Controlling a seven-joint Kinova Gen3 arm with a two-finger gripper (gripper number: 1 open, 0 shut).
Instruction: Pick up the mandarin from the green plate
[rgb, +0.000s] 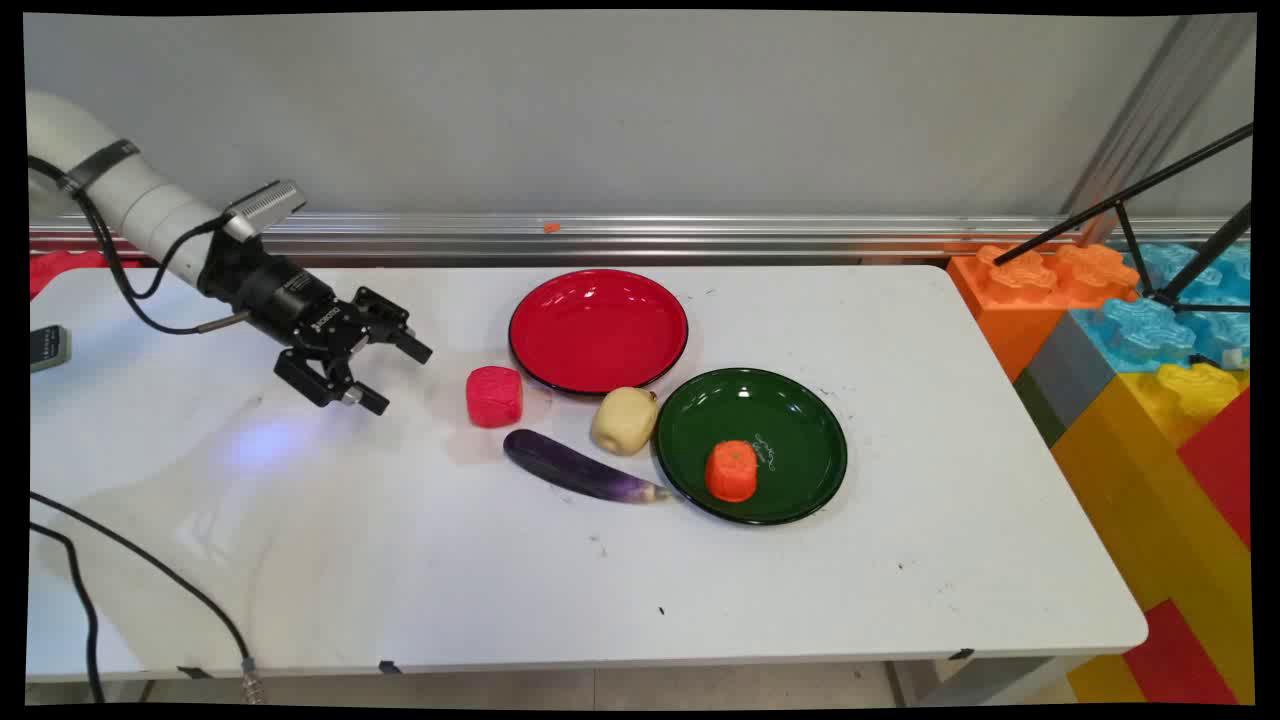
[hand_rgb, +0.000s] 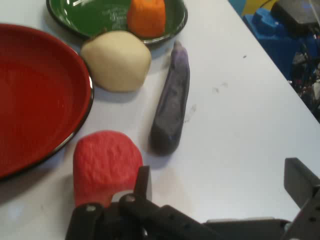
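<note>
My black gripper hangs open above the table's left half, with nothing between its fingers. Nearest to it is a red, rough-skinned block, a short way to its right on the table. Beyond that lie a purple eggplant and a pale yellow lump. An empty red plate stands behind the red block. A green plate to the right holds an orange piece.
Black cables trail over the table's front left corner. A small dark device lies at the left edge. Big coloured toy blocks and a black tripod stand off the table's right side. A metal rail runs along the back.
</note>
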